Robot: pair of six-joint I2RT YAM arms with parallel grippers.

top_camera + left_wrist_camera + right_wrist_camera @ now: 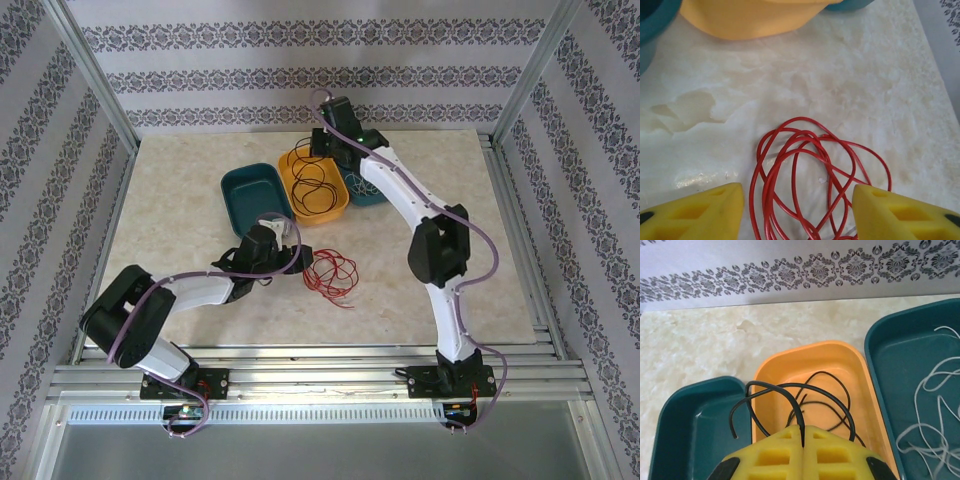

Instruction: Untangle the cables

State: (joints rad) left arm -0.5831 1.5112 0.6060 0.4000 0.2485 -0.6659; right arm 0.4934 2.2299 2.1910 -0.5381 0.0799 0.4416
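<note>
- Left claw gapes empty, fingers either side of the red cable on the tabletop; closing here could bunch several loops.
- Right claw is pinched shut on the black cable over the yellow tray; a loop may snag the rim.

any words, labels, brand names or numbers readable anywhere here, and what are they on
No text can be read in any view.
yellow tray: plain, no label or brand.
wallpaper: dark ornament bands only, no letters.
left arm's base: any marking there is too small to read.
</note>
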